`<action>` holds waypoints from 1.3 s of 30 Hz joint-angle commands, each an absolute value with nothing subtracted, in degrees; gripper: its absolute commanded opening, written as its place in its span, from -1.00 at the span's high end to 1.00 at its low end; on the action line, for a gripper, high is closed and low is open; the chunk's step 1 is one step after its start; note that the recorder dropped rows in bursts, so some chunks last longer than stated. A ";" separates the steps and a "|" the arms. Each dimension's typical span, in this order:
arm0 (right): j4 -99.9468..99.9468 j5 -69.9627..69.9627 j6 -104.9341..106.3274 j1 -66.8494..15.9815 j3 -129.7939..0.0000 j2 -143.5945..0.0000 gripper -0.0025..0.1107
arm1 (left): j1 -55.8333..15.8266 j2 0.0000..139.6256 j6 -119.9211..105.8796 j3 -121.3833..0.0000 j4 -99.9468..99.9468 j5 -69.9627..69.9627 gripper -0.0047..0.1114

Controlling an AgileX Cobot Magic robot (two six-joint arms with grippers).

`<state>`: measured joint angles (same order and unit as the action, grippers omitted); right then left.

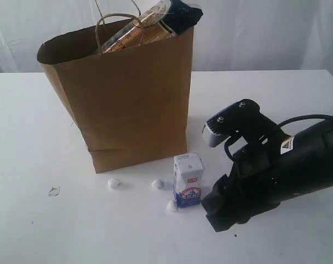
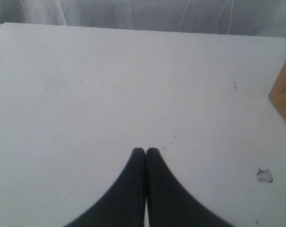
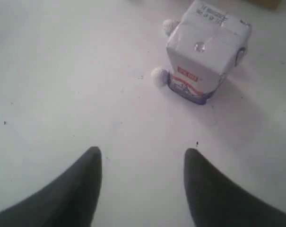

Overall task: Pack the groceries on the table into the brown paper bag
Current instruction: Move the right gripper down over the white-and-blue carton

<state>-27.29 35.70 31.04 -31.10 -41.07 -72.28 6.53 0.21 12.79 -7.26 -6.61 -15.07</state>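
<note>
Your right pincer (image 3: 143, 153) stands open and empty, with the small carton (image 3: 204, 56) upright on the white surface (image 1: 45, 220) beyond its tips, untouched, near the foot of the paper bag (image 1: 127, 93). A spaghetti packet (image 1: 155, 22) pokes from the bag's top. Your left pincer (image 2: 145, 150) is closed on nothing.

Matt kraft-paper bag (image 1: 133, 99), smooth white table (image 1: 34, 220), glossy carton (image 1: 187, 180)

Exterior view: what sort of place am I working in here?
Probably a staged test bench rather than a real kitchen or shop: a plain white table, a white curtain as backdrop, and only a bag and carton as props.
</note>
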 commanded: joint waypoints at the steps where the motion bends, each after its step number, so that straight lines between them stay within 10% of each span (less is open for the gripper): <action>1: -30.47 35.94 29.87 -31.39 -41.62 -72.22 -0.13 | 5.99 0.00 13.51 -7.17 -6.25 -13.49 0.92; 39: -13.40 28.62 12.44 -31.39 -58.23 -93.40 -0.13 | 3.82 0.00 14.16 -5.77 -5.62 -24.64 0.92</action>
<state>-14.74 29.91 14.08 -31.40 -57.89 -92.77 4.11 0.21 13.61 -6.07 -5.90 -24.41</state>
